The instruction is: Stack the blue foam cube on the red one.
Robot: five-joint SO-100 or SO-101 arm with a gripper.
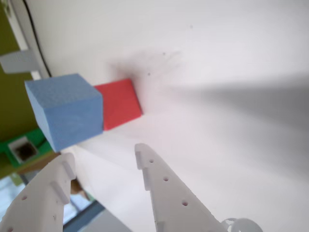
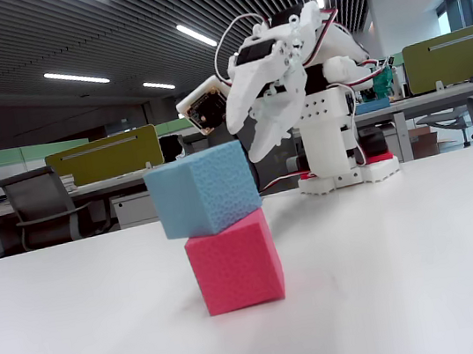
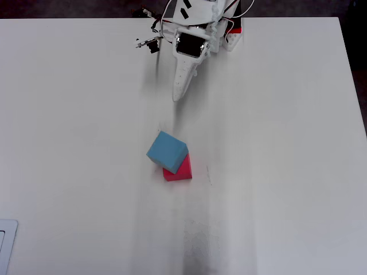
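Blue cube (image 2: 203,189) resting on top of red cube (image 2: 235,263), twisted and overhanging to the left in the fixed view, white table (image 3: 275,143) beneath, gripper (image 1: 104,159) spread wide and empty, well apart from the stack, near arm base (image 2: 340,157)

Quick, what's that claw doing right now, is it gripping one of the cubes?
Gripper: open, holding nothing; the blue foam cube sits on the red one, apart from it.
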